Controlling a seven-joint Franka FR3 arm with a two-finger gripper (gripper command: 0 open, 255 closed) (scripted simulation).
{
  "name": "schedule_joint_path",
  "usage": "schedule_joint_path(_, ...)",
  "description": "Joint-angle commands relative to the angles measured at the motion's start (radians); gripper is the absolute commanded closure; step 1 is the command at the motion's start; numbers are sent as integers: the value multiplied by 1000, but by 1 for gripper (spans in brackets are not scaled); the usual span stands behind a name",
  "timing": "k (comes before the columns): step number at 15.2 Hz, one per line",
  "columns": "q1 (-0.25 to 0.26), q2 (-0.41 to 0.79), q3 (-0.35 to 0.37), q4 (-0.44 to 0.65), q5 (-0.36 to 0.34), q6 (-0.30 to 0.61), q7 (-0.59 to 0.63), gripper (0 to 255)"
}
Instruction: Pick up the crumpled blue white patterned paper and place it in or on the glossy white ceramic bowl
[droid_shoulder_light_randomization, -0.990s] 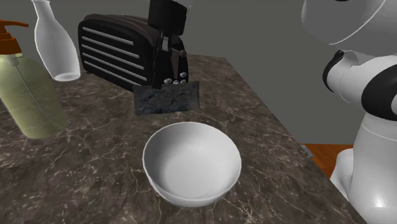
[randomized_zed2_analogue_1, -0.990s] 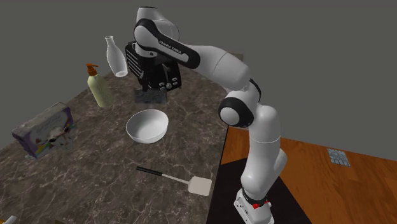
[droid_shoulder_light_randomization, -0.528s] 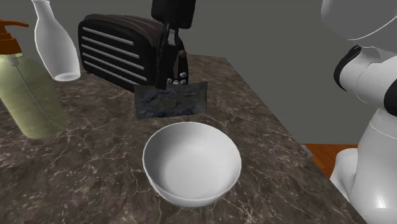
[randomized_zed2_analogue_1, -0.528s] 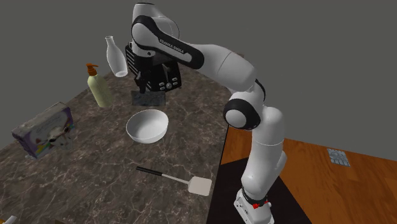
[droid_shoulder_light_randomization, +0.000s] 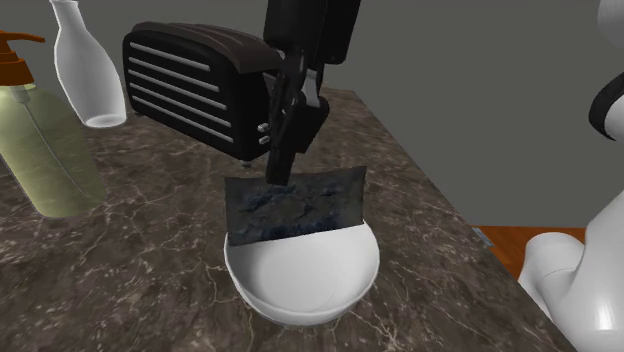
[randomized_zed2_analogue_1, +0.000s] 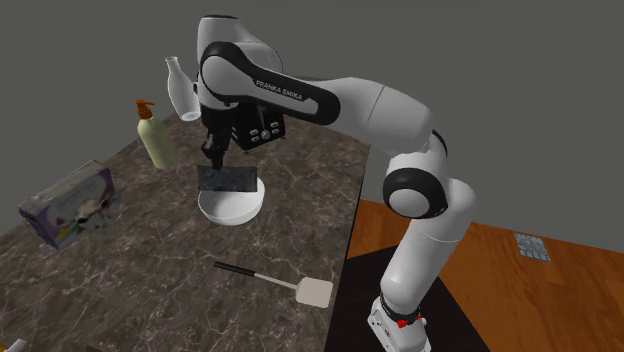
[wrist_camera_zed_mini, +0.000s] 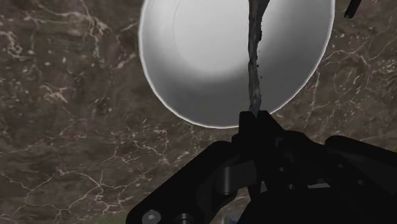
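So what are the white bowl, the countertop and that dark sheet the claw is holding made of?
Bowl: smooth, glossy white with soft highlights, likely glazed ceramic. Countertop: dark brown stone, marble-like, judging by its pale veins and slight sheen. Sheet: thin, mottled dark blue-grey with a rough texture. Seen edge-on in the wrist view it is wavy, so probably crumpled paper, though foil is possible.

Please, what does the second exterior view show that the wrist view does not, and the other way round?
Second exterior view, not the wrist view: the spatula, the patterned box, the soap bottle, the toaster and the wooden floor. Wrist view, not the second exterior view: a look straight down into the bowl, with the dark paper seen edge-on as a thin strip. Both: the gripper shut on the paper over the bowl, and the marble counter.
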Motion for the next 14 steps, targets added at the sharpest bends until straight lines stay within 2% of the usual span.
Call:
schedule_joint_path(1, 18, -45, 19, -54, 10, 21, 36, 255)
schedule_joint_path(14, 25, -122, 14, -308, 38, 197, -10, 255)
